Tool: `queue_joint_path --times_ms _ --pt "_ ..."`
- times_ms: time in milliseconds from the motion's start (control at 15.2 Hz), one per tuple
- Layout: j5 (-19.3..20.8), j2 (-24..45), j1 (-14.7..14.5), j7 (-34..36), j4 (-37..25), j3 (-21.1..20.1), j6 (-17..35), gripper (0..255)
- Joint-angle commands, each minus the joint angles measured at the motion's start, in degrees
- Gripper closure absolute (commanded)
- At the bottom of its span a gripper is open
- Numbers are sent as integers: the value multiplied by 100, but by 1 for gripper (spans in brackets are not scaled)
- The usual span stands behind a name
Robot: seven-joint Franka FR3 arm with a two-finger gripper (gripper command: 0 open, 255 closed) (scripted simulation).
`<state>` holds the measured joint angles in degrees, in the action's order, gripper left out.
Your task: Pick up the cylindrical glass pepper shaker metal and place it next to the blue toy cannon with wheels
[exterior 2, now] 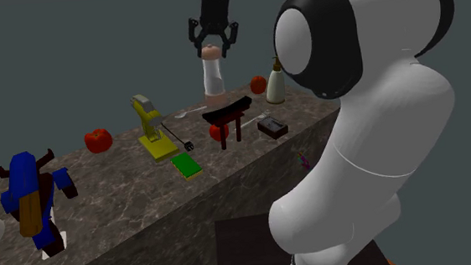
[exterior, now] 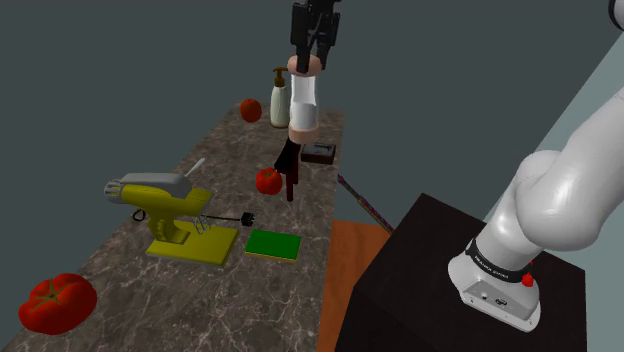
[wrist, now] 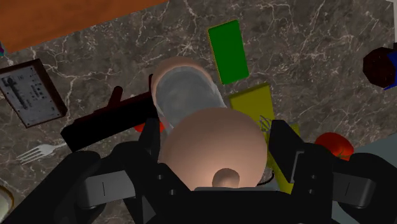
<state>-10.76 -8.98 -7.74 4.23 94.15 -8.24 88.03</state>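
Note:
The pepper shaker [exterior: 303,105] is a pale glass cylinder with a rounded pinkish cap. It hangs upright well above the far part of the marble counter [exterior: 120,285]. My gripper [exterior: 308,62] is shut on its cap from above. The second exterior view shows the shaker [exterior 2: 214,77] under the gripper [exterior 2: 212,45], over a black gate-shaped stand [exterior 2: 229,118]. In the wrist view the fingers [wrist: 283,137] clasp the cap, with the glass body [wrist: 188,95] beyond my gripper [wrist: 213,149]. The blue toy cannon [exterior 2: 32,199] with wheels stands at the counter's end, at the second exterior view's left.
On the counter are a yellow machine [exterior: 165,215], a green block [exterior: 273,244], a dark box [exterior: 319,153], a soap bottle [exterior: 280,97], a fork [wrist: 38,153] and three red tomatoes [exterior: 57,302] [exterior: 268,181] [exterior: 250,110]. The black robot stand [exterior: 440,290] is beside the counter's edge.

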Motion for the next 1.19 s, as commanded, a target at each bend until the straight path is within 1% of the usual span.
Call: queue_joint_path --times_ms 0,330,594,858,1122 --pt "-7 29 -118 289 -16 -171 66 255" --pt "24 214 -415 1009 -205 -603 185 255" --pt "117 484 -668 1605 -491 -949 257 255" --pt "295 871 -955 2220 -910 -1284 294 255" --pt "579 1387 -1300 2853 -1486 -1597 270 255"
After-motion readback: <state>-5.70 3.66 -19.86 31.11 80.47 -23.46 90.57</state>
